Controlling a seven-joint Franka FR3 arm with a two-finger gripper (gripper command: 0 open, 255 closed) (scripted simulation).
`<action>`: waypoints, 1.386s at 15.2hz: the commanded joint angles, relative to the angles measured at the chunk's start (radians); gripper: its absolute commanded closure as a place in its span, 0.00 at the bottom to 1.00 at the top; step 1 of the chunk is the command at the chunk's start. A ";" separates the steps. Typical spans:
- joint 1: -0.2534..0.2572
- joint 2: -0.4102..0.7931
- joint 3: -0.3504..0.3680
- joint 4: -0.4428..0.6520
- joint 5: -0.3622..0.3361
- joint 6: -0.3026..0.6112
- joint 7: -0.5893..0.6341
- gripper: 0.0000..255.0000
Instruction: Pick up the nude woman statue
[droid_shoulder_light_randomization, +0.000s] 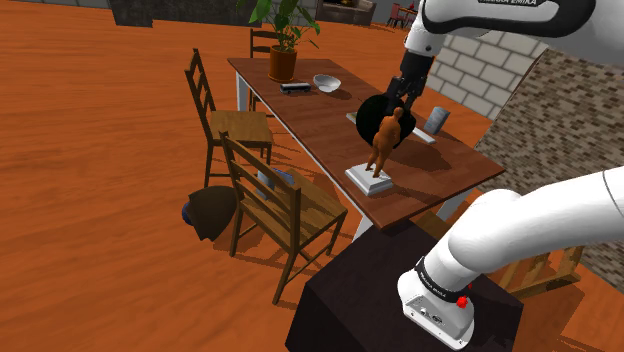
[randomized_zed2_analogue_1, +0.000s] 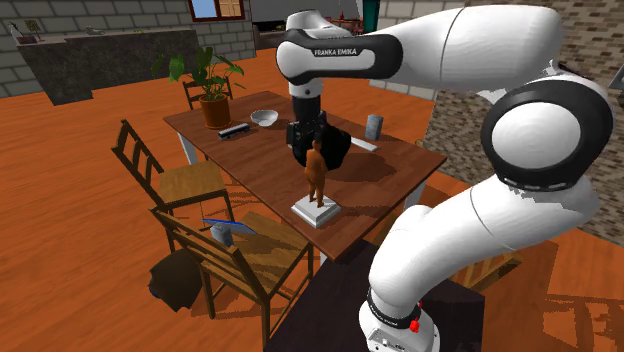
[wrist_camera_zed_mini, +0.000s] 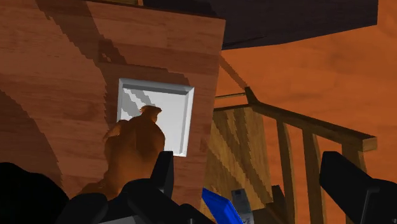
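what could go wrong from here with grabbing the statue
1. In the wrist view the statue sits beside one finger of the open gripper, not in the gap; closing now may miss it or knock it over.
2. It stands upright on its white base near the table edge, above a chair; a nudge might send it off.

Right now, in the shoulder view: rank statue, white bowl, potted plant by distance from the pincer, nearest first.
1. Statue: right by the pincer, near end of the table.
2. White bowl: farther along the table, toward the view's left.
3. Potted plant: far end, beyond the bowl.
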 joint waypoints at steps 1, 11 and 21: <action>-0.006 0.057 -0.040 0.040 -0.011 0.019 -0.052 0.00; -0.029 0.269 -0.178 0.192 -0.007 0.083 -0.246 0.00; -0.031 0.273 -0.183 0.120 -0.009 0.159 -0.245 1.00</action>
